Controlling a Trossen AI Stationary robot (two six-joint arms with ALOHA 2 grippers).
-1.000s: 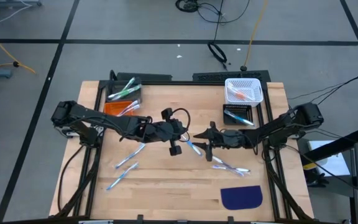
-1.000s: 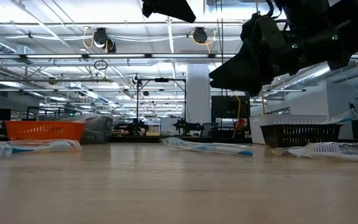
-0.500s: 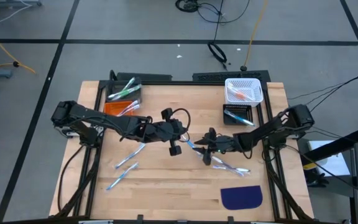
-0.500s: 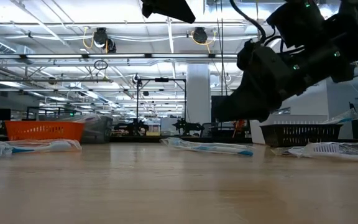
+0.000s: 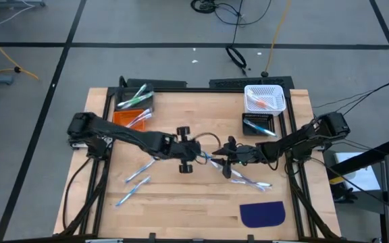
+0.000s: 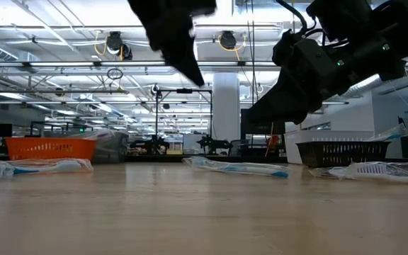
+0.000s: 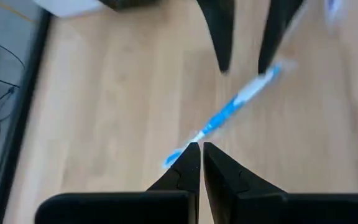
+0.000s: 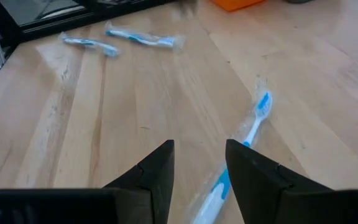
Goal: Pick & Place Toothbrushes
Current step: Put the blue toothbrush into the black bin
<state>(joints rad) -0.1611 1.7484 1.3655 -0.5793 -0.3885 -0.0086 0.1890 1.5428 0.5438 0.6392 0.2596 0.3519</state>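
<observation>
High view: we found both grippers over one blue toothbrush [image 5: 211,160] lying mid-table, left gripper [image 5: 193,155] and right gripper [image 5: 223,159] at either end.

Low view: both arms hung above the table [image 6: 204,212]; the brush lay flat, unlifted.

Left wrist view: the left fingers stood almost together, holding nothing, tips well above the brush.

Right wrist view: the right fingers [image 8: 157,165] stood apart, empty, the brush beside one of them.

We judged the step to be approach before pickup. Next, one gripper must straddle the handle, descend and close.
</observation>
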